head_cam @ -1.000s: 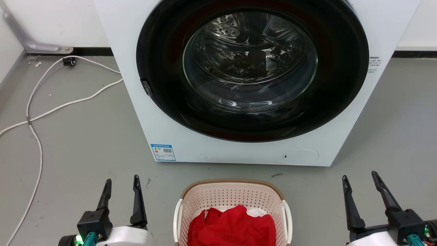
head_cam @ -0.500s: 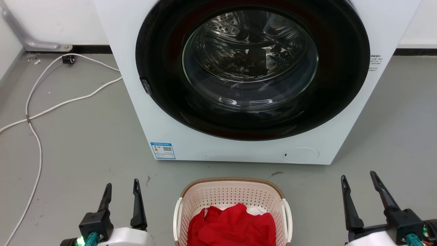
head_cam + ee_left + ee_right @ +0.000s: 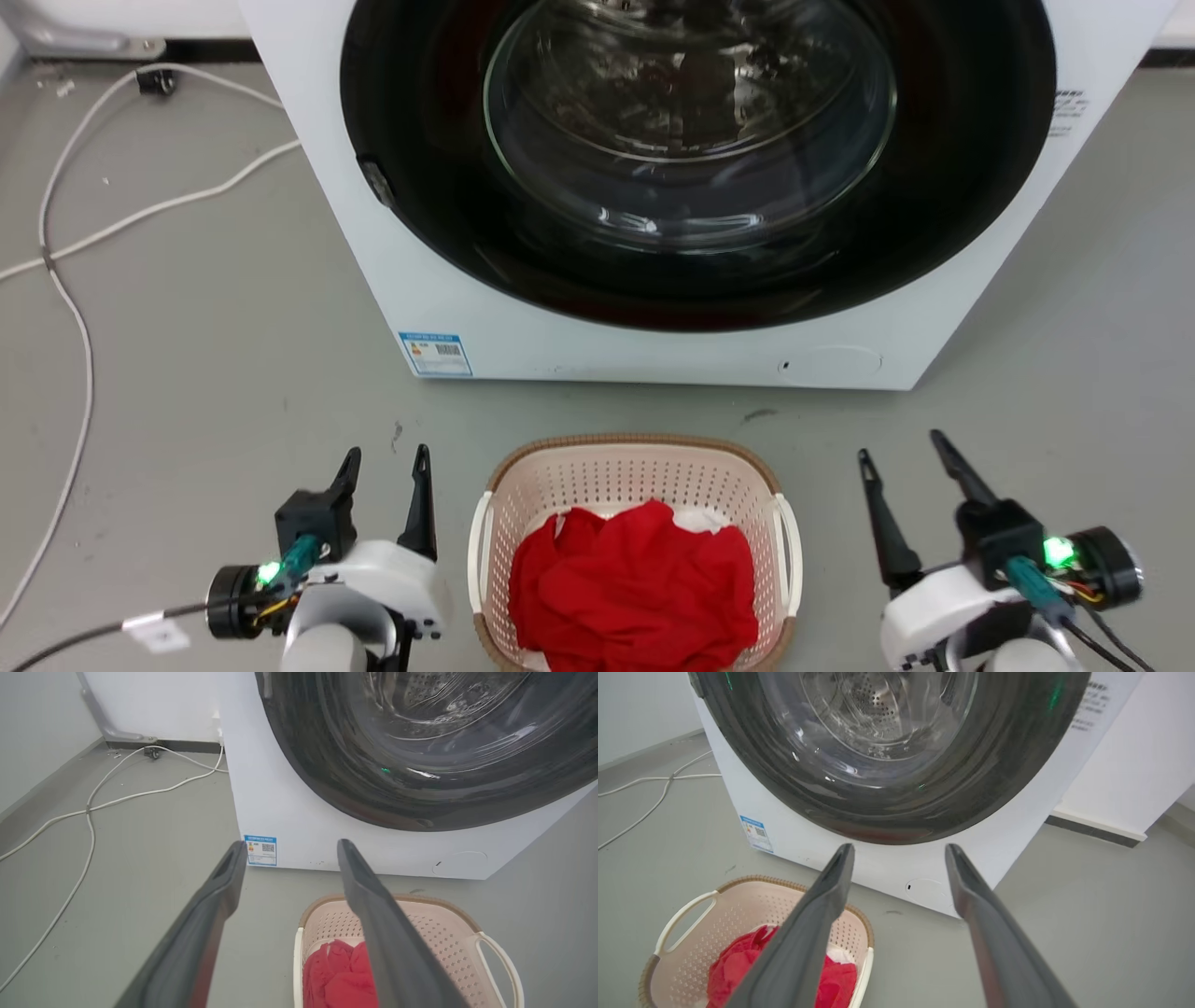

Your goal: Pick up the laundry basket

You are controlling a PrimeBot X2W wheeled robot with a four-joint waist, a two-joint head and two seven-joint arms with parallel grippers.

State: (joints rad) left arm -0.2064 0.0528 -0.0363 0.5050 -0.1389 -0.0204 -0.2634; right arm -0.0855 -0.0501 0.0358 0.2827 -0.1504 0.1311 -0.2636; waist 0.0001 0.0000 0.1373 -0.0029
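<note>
Two spread, empty grippers flank the laundry basket at the head view's lower centre: left gripper lower left, right gripper lower right, neither touching it. Red cloth lies inside. The left wrist view has the basket lower right, below the washing machine. The right wrist view has it lower left.

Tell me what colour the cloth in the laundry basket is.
The cloth in the laundry basket is red; the head view shows it best.
</note>
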